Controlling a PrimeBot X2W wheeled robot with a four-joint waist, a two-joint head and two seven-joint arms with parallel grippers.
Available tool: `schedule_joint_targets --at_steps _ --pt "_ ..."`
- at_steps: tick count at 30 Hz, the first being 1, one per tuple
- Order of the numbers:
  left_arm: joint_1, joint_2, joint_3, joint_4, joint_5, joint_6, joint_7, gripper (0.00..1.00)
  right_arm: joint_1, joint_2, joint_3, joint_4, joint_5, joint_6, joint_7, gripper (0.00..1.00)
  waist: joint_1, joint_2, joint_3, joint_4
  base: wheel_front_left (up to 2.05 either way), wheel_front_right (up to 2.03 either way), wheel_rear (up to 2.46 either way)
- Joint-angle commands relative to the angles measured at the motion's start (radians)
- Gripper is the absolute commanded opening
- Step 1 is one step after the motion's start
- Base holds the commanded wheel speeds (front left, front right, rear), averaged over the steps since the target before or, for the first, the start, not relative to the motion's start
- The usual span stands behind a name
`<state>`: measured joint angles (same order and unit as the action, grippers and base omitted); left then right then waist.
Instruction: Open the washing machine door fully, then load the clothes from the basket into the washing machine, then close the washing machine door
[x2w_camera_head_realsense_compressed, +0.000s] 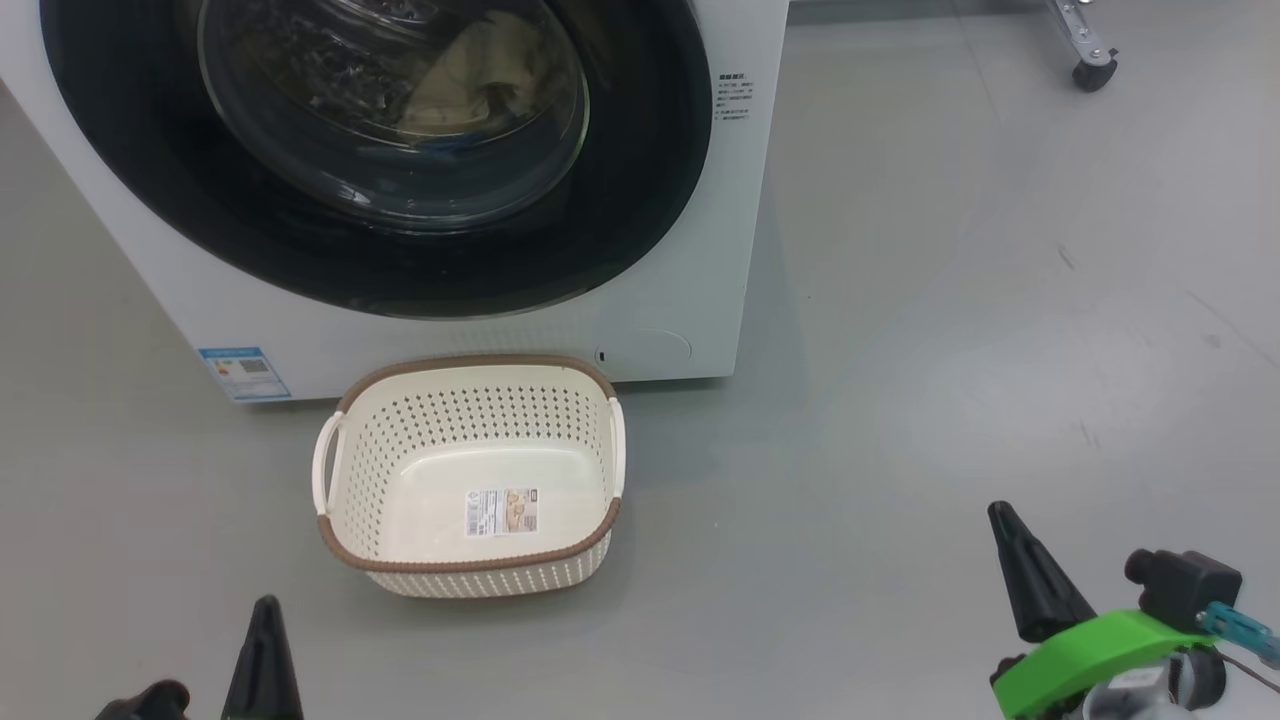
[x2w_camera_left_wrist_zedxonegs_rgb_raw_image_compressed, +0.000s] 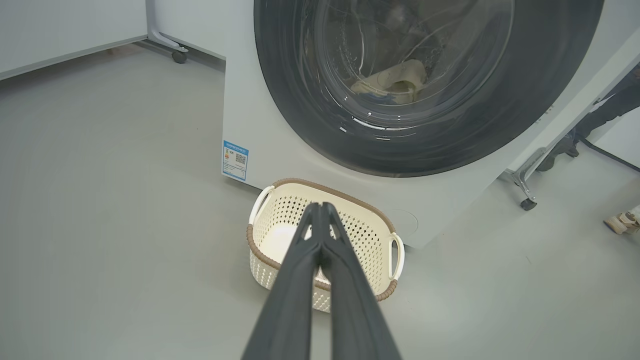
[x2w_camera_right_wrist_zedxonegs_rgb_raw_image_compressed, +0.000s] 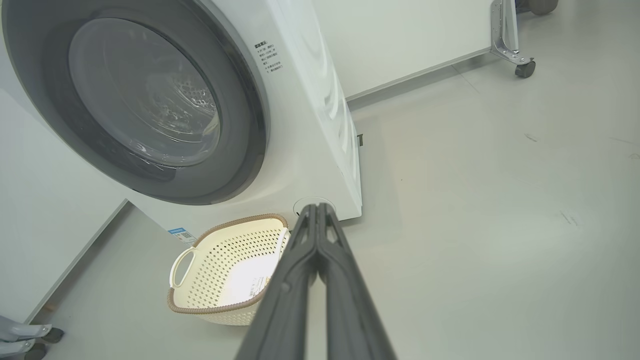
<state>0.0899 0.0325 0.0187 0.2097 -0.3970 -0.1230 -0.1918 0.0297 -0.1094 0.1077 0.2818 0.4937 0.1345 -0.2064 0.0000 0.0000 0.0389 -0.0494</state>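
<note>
Washing machine door (x2w_camera_head_realsense_compressed: 650, 200): shut, clothes (x2w_camera_head_realsense_compressed: 490, 80) inside.
Basket (x2w_camera_head_realsense_compressed: 480, 583) empty; my left claw (x2w_camera_left_wrist_zedxonegs_rgb_raw_image_compressed: 321, 207) and right claw (x2w_camera_right_wrist_zedxonegs_rgb_raw_image_compressed: 316, 209) pinched closed, holding nothing. Task looks complete.

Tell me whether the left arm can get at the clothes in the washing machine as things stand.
Probably not. The door is shut and the clothes lie behind it; the left gripper, fingers together, is on the outside.
</note>
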Motion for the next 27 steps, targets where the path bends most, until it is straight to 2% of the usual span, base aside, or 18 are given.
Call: schedule_joint_targets --at_steps 1,27 --pt "-0.042 0.008 0.016 -0.026 -0.030 -0.001 0.006 0.00 -0.054 -0.006 -0.010 -0.032 0.032 -0.001 0.008 0.00 0.0000 0.0000 0.000 0.001 0.00 0.00 0.00" --pt "-0.081 0.010 0.036 -0.011 -0.331 -0.003 0.083 0.00 -0.074 0.001 -0.051 -0.034 0.319 -0.001 0.077 0.00 0.0000 0.0000 -0.009 0.013 0.00 0.00 0.00"
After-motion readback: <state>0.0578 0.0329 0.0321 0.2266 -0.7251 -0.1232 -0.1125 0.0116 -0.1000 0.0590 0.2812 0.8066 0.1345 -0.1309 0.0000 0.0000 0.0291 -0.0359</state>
